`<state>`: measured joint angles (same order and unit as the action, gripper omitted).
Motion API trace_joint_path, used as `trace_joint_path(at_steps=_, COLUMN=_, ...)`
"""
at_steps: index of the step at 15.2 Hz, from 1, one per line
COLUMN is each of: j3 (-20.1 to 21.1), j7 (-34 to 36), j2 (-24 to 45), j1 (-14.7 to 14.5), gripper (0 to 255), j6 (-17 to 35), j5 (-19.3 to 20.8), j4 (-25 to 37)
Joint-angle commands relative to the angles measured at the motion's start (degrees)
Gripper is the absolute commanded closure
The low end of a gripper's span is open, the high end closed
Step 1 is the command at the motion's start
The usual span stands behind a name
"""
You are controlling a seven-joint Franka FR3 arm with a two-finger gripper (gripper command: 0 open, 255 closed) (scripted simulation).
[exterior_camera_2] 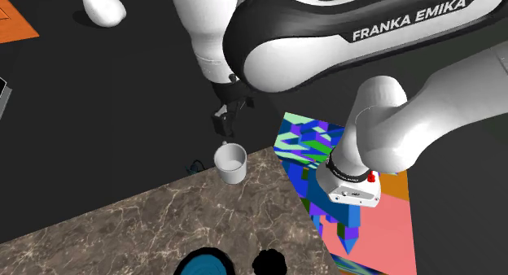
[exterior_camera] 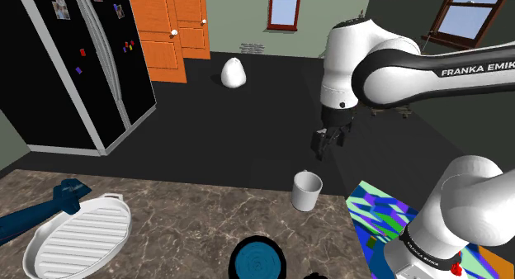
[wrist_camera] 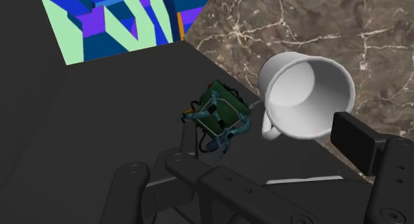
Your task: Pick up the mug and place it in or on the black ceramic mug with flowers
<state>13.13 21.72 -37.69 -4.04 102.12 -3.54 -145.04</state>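
A plain white mug [exterior_camera: 306,191] [exterior_camera_2: 230,163] stands upright at the far edge of the marble countertop [exterior_camera: 190,211]. My black gripper [exterior_camera: 324,143] [exterior_camera_2: 221,128] hangs a little above it, just beyond the counter edge, open and holding nothing. In the wrist view the mug [wrist_camera: 308,97] shows its hollow inside and its handle, close to one of my fingers [wrist_camera: 358,142] without touching it. A black mug with a blue inside [exterior_camera: 256,261] [exterior_camera_2: 202,265] sits at the near edge of the counter.
A white ribbed baking dish [exterior_camera: 78,234] and a blue object [exterior_camera: 41,207] lie at the shoulder view's left. A small green object [wrist_camera: 222,116] lies on the dark floor below the counter edge. The multicoloured stand [exterior_camera_2: 358,224] is beside the counter. A black fridge [exterior_camera: 74,63] stands farther off.
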Motion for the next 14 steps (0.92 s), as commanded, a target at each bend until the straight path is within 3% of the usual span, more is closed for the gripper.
trace_joint_path(at_steps=1, j3=1.81, j7=1.95, j2=2.59, j1=-0.71, gripper=0, j6=3.56, j5=-1.41, j4=-0.95)
trace_joint_path(at_steps=9, j3=9.13, j7=9.78, j2=16.17, j1=-2.56, gripper=0, j6=16.21, j5=-4.57, j4=0.07)
trace_joint_path(at_steps=14, j3=9.59, j7=10.00, j2=17.61, j1=-2.53, gripper=0, j6=19.74, j5=-4.51, j4=-2.05)
